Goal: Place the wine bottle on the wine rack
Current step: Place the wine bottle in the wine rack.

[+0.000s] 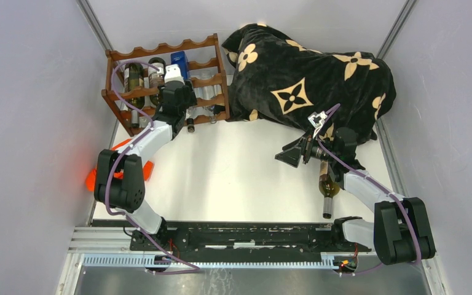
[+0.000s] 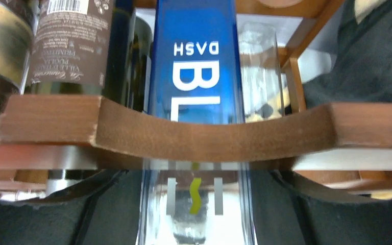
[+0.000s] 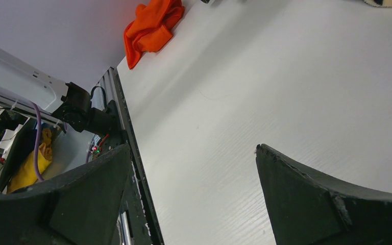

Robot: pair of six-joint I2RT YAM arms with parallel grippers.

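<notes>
left wrist view: blue bottle (image 2: pixel 196 61) carries white lettering, the word "dash" seen inverted, and under it large letters "bl", the rest cut off by the wine rack (image 2: pixel 209 135) rail. below the rail, on the bottle's clear glass, white bars and a yellow-green squiggle, no words. dark bottle to the left has a brown label (image 2: pixel 71 46) with a barcode (image 2: pixel 64 6) and upside-down print too small to read. nothing legible in the other views.
</notes>
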